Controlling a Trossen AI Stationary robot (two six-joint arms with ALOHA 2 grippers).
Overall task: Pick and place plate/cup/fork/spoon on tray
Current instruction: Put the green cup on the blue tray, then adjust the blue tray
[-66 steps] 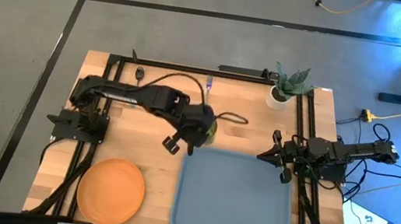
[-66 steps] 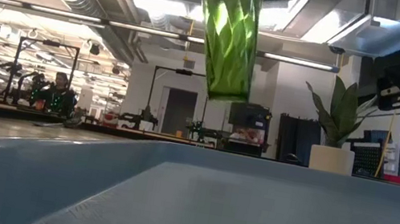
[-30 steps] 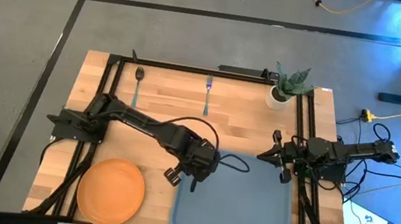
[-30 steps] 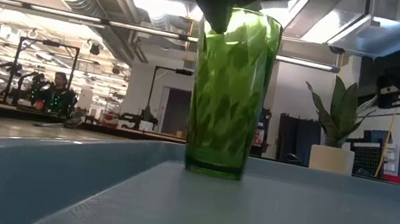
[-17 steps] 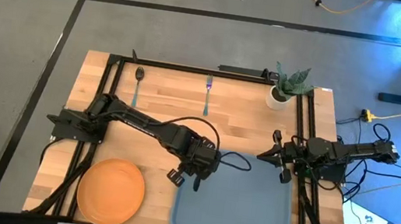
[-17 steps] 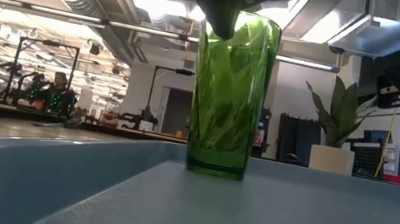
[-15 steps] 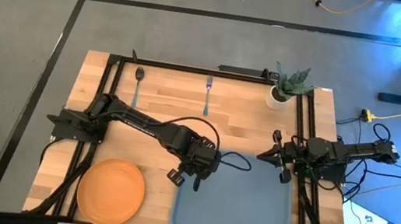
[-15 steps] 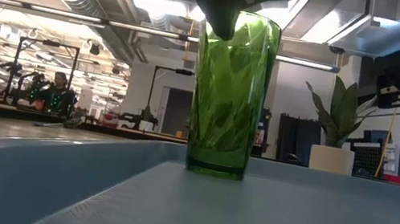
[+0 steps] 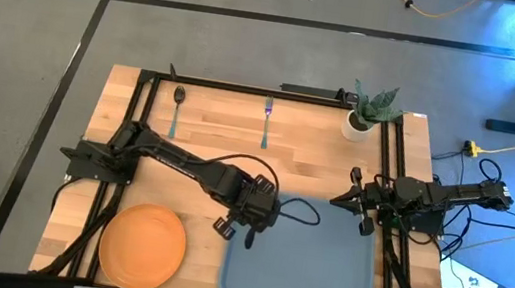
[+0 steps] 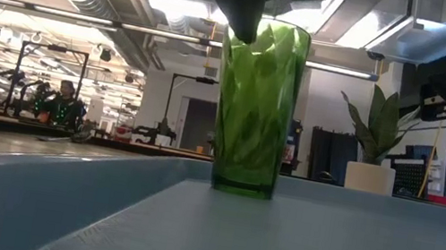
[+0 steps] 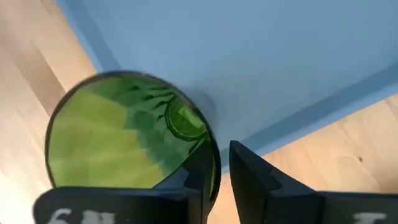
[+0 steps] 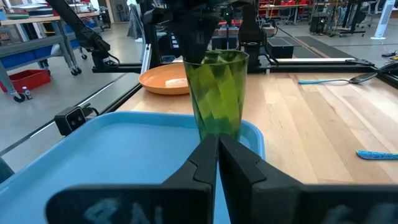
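Observation:
The green cup (image 10: 254,112) stands upright with its base on the blue-grey tray (image 9: 320,274), in the tray's far left corner. My left gripper (image 9: 256,213) is above the cup and slightly open. My right gripper (image 9: 338,200) is shut and empty, hovering at the tray's far right edge and pointing at the cup (image 12: 217,93). The orange plate (image 9: 142,244) lies flat on the table, left of the tray. The spoon (image 9: 177,107) and the fork (image 9: 267,120) lie on the wood near the far edge. My left gripper has the cup's rim (image 11: 213,163) between its two fingers, one finger inside the cup and one (image 11: 252,177) outside. The fingers come from above, pointing down. The cup stands upright, its base on the tray floor (image 10: 276,243).
A white pot with a green plant (image 9: 356,126) stands at the table's far right corner. A black cable (image 9: 299,208) loops over the tray's far edge beside the left wrist. Most of the tray floor is bare, as is the wood between the cutlery and the tray.
My left gripper has carried the cup from above the table's middle toward the near edge and down, setting its base on the tray's far left corner. In the last second the cup has stayed standing on the tray.

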